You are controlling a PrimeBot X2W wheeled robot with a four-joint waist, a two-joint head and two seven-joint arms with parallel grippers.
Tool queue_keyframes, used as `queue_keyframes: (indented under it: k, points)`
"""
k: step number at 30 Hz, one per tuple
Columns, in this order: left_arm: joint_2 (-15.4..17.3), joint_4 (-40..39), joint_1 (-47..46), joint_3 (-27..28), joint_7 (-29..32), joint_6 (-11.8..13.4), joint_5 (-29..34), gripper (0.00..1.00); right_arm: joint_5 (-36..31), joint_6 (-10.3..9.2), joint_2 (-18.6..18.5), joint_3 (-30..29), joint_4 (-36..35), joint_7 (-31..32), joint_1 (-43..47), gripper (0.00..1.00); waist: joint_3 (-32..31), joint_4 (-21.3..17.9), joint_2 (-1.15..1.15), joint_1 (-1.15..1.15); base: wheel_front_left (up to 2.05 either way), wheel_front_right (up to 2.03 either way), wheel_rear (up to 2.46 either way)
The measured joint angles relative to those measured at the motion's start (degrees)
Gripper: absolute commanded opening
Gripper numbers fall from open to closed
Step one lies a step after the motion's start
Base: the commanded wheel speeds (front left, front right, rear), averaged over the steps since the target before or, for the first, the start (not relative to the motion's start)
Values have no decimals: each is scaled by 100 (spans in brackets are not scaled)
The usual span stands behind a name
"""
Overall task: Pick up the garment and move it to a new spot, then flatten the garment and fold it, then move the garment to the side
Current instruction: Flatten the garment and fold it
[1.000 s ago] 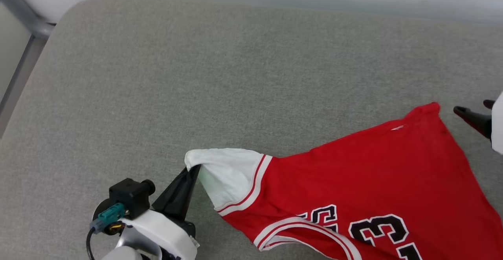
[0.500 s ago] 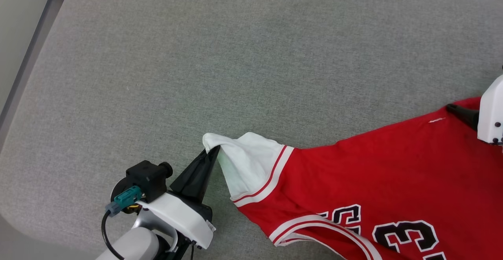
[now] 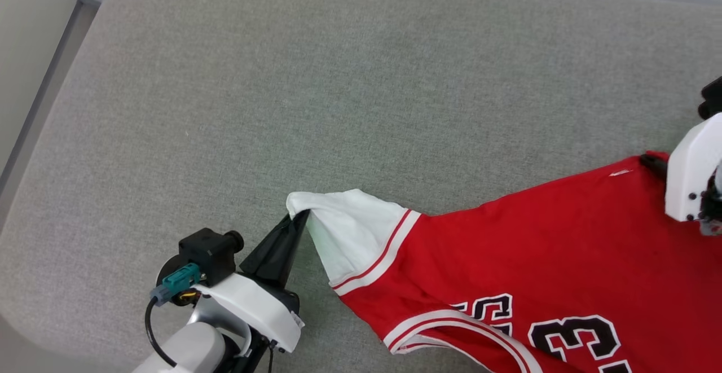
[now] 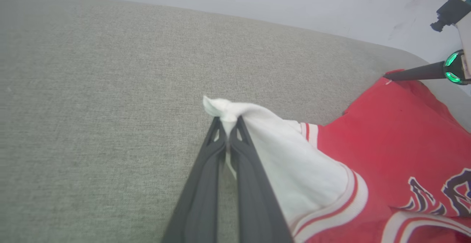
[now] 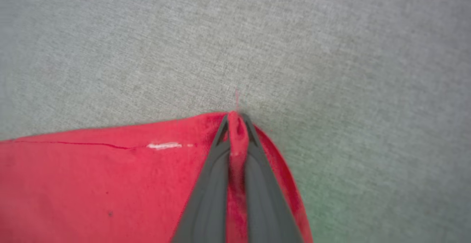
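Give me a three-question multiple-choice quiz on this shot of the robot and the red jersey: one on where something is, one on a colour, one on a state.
1. Where does the left gripper hold the garment?
A) the collar
B) the tip of the white sleeve
C) the middle of the red body

2. What colour is the chest number?
A) black, edged white
B) yellow
C) blue

3. The right gripper is:
A) open above the cloth
B) shut on nothing
C) shut on a red corner of the garment

Answers:
1. B: the left wrist view shows white sleeve cloth pinched between the fingers.
2. A: the head view shows black digits with a white outline.
3. C: the right wrist view shows a red fold squeezed between the closed fingers.
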Motion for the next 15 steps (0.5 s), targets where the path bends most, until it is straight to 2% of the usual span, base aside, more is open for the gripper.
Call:
queue_keyframes:
  k: [8, 15]
  points:
    - [222, -21, 22, 181, -18, 23, -2, 0, 360, 1, -246, 591, -408, -1061, 75, 0, -567, -246, 0, 0, 0, 0, 0]
    - [548, -309, -246, 461, 64, 148, 48, 0, 547, 1, -349, 625, -855, -1873, 137, 0, -1055, -610, 0, -1, 0, 0, 0]
